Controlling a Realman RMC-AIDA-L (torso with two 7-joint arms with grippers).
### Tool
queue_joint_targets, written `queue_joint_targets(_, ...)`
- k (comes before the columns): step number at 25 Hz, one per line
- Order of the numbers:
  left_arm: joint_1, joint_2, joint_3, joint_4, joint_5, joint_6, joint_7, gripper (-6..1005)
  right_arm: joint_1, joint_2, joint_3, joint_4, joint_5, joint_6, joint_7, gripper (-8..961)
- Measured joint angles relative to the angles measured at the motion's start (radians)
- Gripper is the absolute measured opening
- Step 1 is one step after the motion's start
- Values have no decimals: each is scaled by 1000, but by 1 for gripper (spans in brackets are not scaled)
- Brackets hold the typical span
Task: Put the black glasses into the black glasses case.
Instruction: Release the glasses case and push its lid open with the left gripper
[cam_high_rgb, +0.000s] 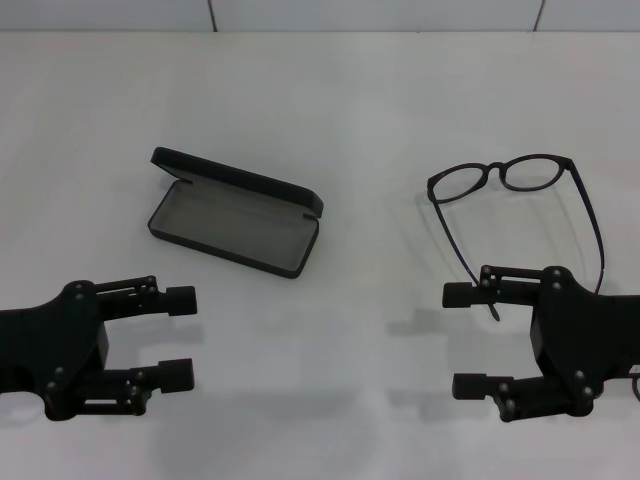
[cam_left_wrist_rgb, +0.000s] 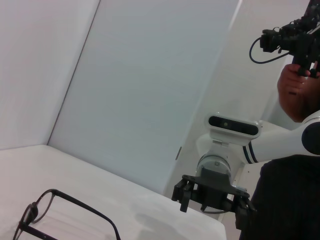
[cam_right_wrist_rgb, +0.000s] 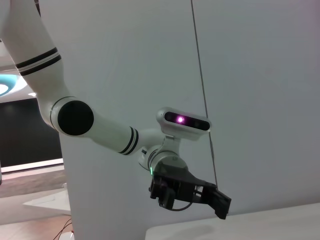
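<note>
- The black glasses case (cam_high_rgb: 233, 212) is lying open on the white table (cam_high_rgb: 330, 90), its lid tipped up along the far edge and its grey lining showing. I am taking it as my landmark.
- The black glasses (cam_high_rgb: 520, 200) are resting on the table well apart from the case, off to its right-hand side as the robot faces. The lenses are sitting farther from the robot, and the two long temple arms are unfolded and reaching back toward it.
- The right gripper (cam_high_rgb: 468, 340) is hovering on the same side of the case as the glasses, nearer the robot than the case. Its two fingers (cam_high_rgb: 462, 294) are standing wide apart, holding nothing, and pointing across toward the case's side.
- The tip of one temple arm is lying well below the right gripper's upper finger; it is not touching.
- The left gripper (cam_high_rgb: 180, 336) is hanging nearer the robot than the case, slightly toward the robot's left of it and clear of it. Its fingers are also spread wide and empty, pointing toward the right gripper.
- From the left wrist camera, part of the glasses frame is showing on the table, with the right gripper (cam_left_wrist_rgb: 212, 200) visible beyond.
- From the right wrist camera, the left gripper (cam_right_wrist_rgb: 220, 202) is hanging above the table edge.
</note>
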Motion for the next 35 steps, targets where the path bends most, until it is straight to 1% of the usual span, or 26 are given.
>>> queue_joint_targets(10, 0, 0, -2, -2, 0, 0, 0, 779, -1, 0, 0, 0, 0, 1, -1, 778)
queue_joint_targets(12, -3, -1, -20, -2, 0, 0, -13, 778, -1, 0, 0, 0, 0, 2, -1, 777)
queue_joint_targets(15, -17, -2, -86, 21, 0, 1, -96, 776, -2, 0, 5, 0, 1, 2, -1, 776)
queue_joint_targets(18, -34, -4, -166, 94, -6, 1, -202, 775, -5, -2, 19, 0, 1, -2, 0, 774)
queue_joint_targets(20, -51, -3, -190, 159, -6, -1, -268, 774, -12, -5, 41, 1, 2, -10, 2, 773)
queue_joint_targets(22, -80, 8, -196, 239, 11, -8, -331, 773, -20, -8, 54, 1, 2, -14, 2, 772)
queue_joint_targets(24, -126, 21, -195, 333, 50, -17, -390, 772, -31, -12, 67, 1, 2, -18, 2, 771)
queue_joint_targets(26, -174, 29, -187, 416, 88, -19, -428, 771, -36, -14, 81, 5, 0, -19, 3, 771)
queue_joint_targets(27, -200, 30, -178, 467, 115, -19, -440, 770, -37, -14, 88, 7, -2, -19, 4, 770)
queue_joint_targets(29, -246, 20, -162, 569, 191, -27, -461, 769, -38, -15, 94, 8, -3, -19, 4, 769)
queue_joint_targets(31, -291, -3, -158, 649, 302, -36, -474, 768, -39, -15, 94, 8, -3, -19, 4, 768)
queue_joint_targets(34, -351, -59, -156, 741, 483, -42, -478, 767, -39, -15, 94, 9, -2, -15, 7, 767)
queue_joint_targets(35, -363, -82, -151, 770, 536, -52, -474, 766, -39, -15, 94, 9, -2, -15, 7, 766)
